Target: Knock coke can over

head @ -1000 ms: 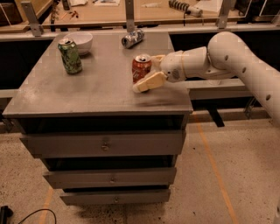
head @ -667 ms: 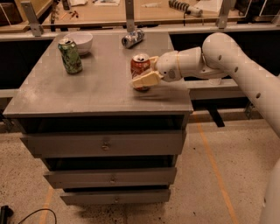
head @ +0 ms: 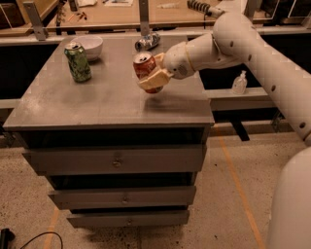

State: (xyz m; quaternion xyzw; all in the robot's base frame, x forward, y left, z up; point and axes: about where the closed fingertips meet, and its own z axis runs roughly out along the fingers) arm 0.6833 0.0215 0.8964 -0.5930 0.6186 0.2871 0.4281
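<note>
The coke can, red-orange with a silver top, is on the grey cabinet top right of centre. It leans with its top tipped to the left. My gripper comes in from the right on the white arm. It holds the can between its fingers and hides part of the can's base.
A green patterned can stands upright at the back left, beside a white bowl. A silver can lies on its side at the back edge. A workbench runs behind. A small bottle sits on a shelf to the right.
My gripper has moved left and slightly away across the cabinet top. The coke can has shifted with it and now leans to the left.
</note>
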